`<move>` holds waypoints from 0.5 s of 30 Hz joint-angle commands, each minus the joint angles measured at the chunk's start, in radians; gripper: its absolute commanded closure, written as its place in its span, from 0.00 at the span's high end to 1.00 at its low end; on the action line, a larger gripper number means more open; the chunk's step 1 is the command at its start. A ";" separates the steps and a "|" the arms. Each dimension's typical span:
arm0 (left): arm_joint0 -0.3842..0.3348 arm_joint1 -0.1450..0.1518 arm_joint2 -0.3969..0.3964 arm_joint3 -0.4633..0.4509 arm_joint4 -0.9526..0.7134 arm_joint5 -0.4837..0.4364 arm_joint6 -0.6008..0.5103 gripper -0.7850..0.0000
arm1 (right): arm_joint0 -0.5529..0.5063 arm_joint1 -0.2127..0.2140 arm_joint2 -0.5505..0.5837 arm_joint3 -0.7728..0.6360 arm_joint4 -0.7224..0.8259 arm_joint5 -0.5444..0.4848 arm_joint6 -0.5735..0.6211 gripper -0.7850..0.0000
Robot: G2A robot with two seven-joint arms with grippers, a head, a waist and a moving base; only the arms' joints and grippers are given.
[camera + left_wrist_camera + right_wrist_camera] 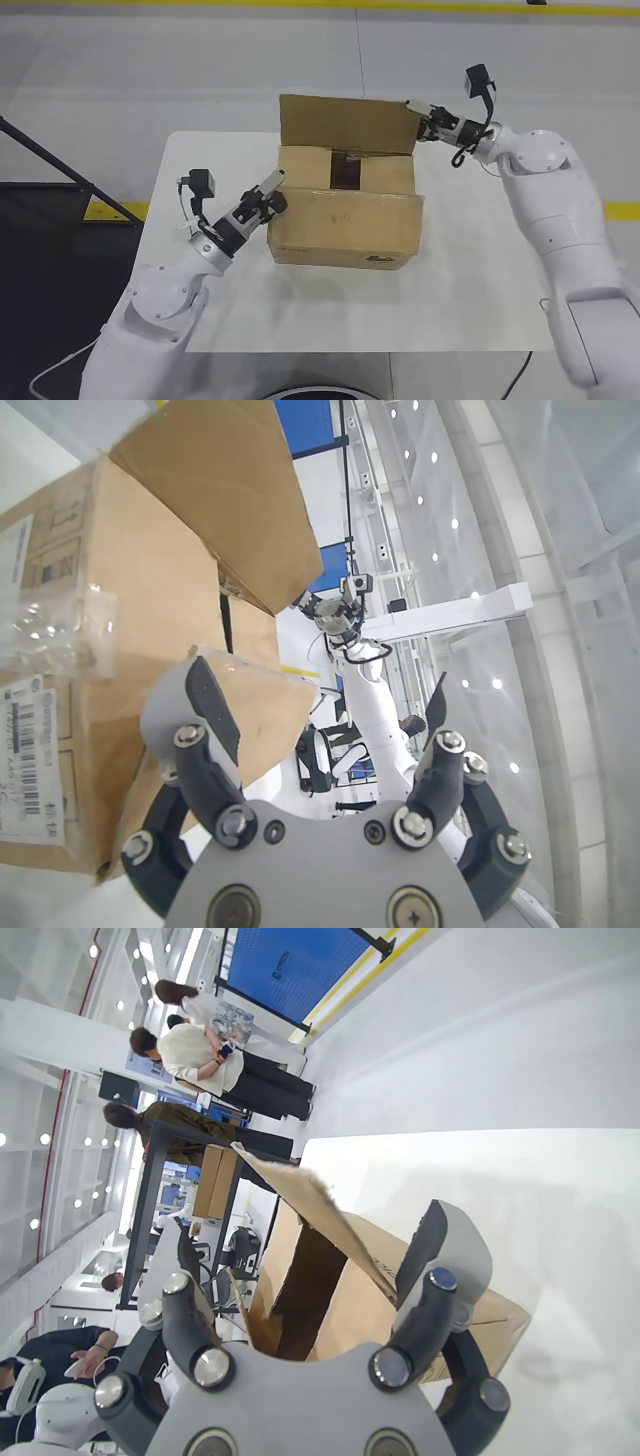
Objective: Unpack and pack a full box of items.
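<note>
A brown cardboard box [345, 225] stands mid-table with its top open and its back flap [345, 122] upright. My left gripper [272, 185] is at the box's left side, open. In the left wrist view one finger [215, 705] lies against the front flap [270, 710] of the box [150, 600], and nothing is between the fingers of the left gripper [320, 680]. My right gripper [418, 112] is at the back flap's right top corner, open. In the right wrist view the flap's edge [310, 1198] runs between the fingers of the right gripper [307, 1228], close to one pad [420, 1253]. The box's contents are hidden.
The white table [470, 290] has bare room in front of the box and to its right. A clear plastic pouch [55, 625] and a printed label [30, 760] are stuck on the box's side. Black frame bars [50, 160] stand off the table's left.
</note>
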 commanded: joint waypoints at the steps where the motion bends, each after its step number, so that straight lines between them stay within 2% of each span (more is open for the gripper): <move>1: -0.005 -0.002 0.010 0.003 0.010 -0.001 0.011 1.00 | -0.017 0.010 0.020 -0.028 0.022 -0.025 0.042 1.00; 8: -0.017 -0.006 0.040 0.010 0.055 -0.004 0.030 1.00 | -0.097 0.053 0.087 -0.170 0.060 -0.039 0.175 1.00; 15: -0.026 -0.009 0.066 0.014 0.102 -0.005 0.046 1.00 | -0.204 0.095 0.133 -0.376 0.001 0.059 0.255 1.00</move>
